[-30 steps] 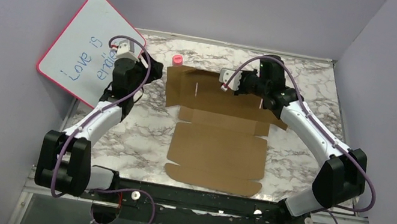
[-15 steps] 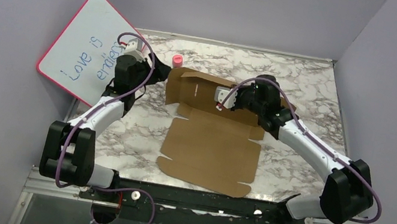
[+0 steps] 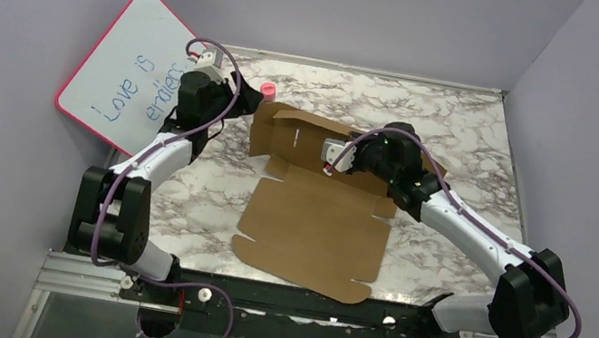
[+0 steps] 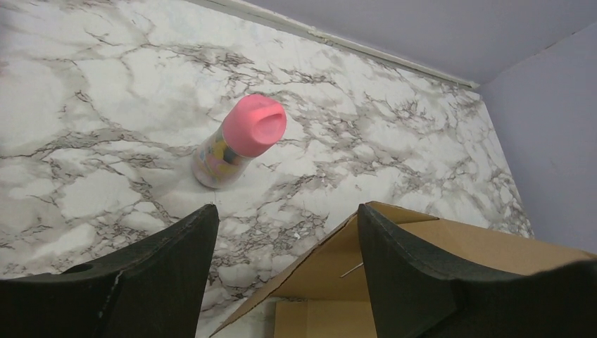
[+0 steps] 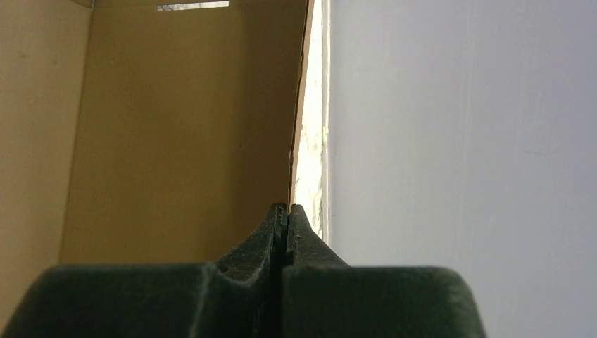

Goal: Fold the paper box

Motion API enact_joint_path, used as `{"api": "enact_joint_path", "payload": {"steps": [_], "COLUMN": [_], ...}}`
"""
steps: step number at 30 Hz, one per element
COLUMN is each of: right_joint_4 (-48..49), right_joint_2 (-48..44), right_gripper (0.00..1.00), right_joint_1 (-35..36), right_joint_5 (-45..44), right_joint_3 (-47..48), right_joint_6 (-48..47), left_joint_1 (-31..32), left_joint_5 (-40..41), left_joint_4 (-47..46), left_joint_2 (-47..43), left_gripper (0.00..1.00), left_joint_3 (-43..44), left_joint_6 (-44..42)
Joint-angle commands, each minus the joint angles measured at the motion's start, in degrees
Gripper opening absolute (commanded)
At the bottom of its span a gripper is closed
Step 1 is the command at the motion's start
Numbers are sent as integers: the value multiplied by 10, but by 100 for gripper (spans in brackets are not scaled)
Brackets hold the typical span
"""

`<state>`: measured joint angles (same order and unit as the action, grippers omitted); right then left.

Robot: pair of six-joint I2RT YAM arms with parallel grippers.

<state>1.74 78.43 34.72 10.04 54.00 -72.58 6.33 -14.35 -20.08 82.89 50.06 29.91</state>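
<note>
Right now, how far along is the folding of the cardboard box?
It is at an early stage. Done: only the far panel of the cardboard box stands partly raised. In hand: the right pincer, shut, is at that panel's edge, and the left pincer, open, hovers at its left corner. Left: the wide near part lies flat on the table, no side walls are up and nothing is tucked in.

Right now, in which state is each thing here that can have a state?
paper box, not yet folded: near panels flat, far panel partly lifted.
left gripper, open, holding nothing.
right gripper, shut, tips at the lifted panel's edge.
pink-capped bottle, upright, cap on.
whiteboard, propped at a slant, written on.
</note>
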Motion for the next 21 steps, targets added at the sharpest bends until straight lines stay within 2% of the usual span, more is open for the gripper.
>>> {"api": "enact_joint_path", "payload": {"steps": [1, 6, 10, 21], "right_joint_4": [20, 25, 27, 40], "right_joint_2": [-9, -5, -6, -5], "right_gripper": [1, 1, 1, 1], "right_joint_1": [5, 7, 8, 13], "right_joint_5": [-16, -26, -30, -39], "right_joint_3": [-13, -13, -10, -7], "right_joint_6": [-14, -22, -24, -33], "left_joint_1": [-3, -2, -2, 21], "left_joint_5": [-48, -92, -118, -137], "left_joint_4": [-5, -5, -6, -21], "left_joint_2": [27, 50, 54, 6], "left_gripper": [73, 68, 57, 41], "left_joint_3": [23, 31, 31, -28], "left_joint_6": [-12, -12, -5, 31]}}
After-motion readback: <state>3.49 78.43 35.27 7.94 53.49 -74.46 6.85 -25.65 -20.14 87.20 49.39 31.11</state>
